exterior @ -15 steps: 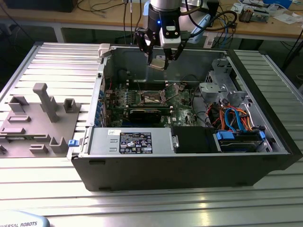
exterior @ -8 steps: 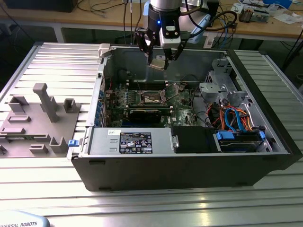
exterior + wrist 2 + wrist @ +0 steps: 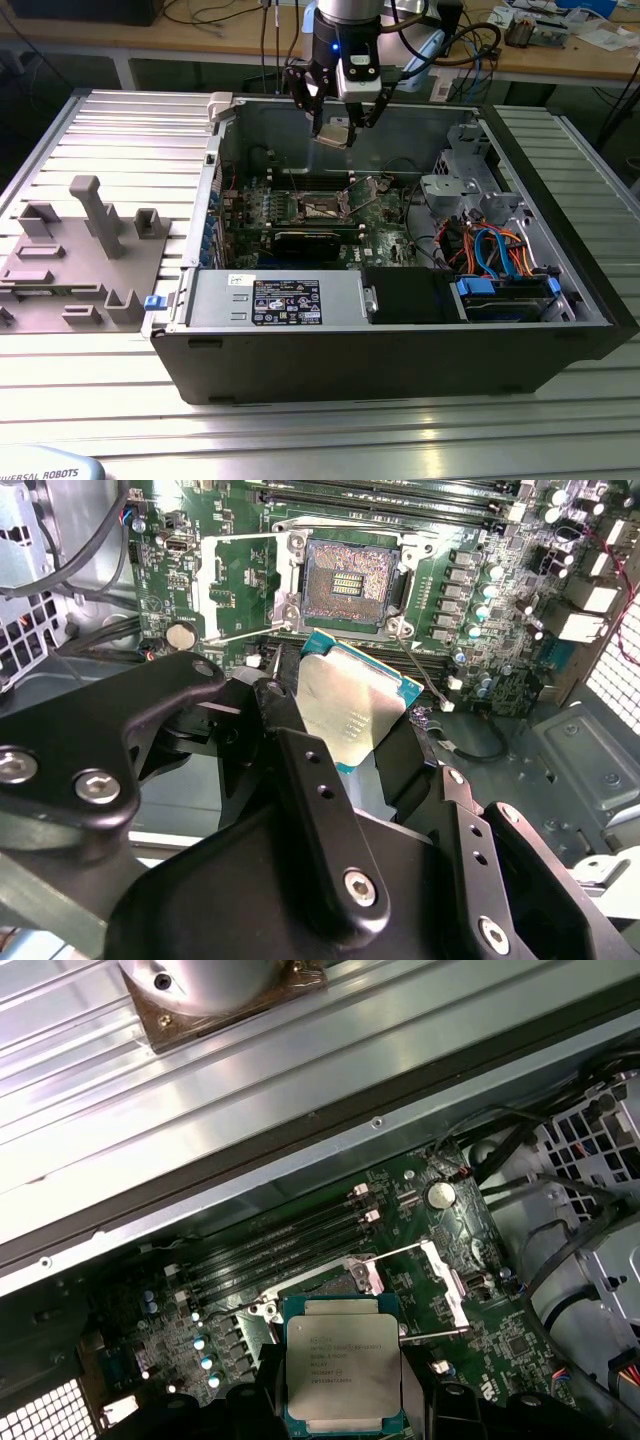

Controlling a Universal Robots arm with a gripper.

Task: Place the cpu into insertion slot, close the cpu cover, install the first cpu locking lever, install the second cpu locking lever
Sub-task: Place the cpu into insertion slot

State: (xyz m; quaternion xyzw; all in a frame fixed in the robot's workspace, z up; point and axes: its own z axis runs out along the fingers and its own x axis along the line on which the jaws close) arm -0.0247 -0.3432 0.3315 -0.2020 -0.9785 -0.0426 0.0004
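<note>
Tool [image 3: 345,735] clamping cpu [image 3: 352,708] edges, clear above insertion slot [image 3: 347,580]

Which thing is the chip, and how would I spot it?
Find the open computer case. Above its green board, the gripper holds a small flat square, the chip. Its silvery top sets it apart from the dark empty socket below.

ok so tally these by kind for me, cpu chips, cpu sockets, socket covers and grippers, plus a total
cpu: 1
insertion slot: 1
cpu cover: 1
gripper: 1
Total: 4
</note>
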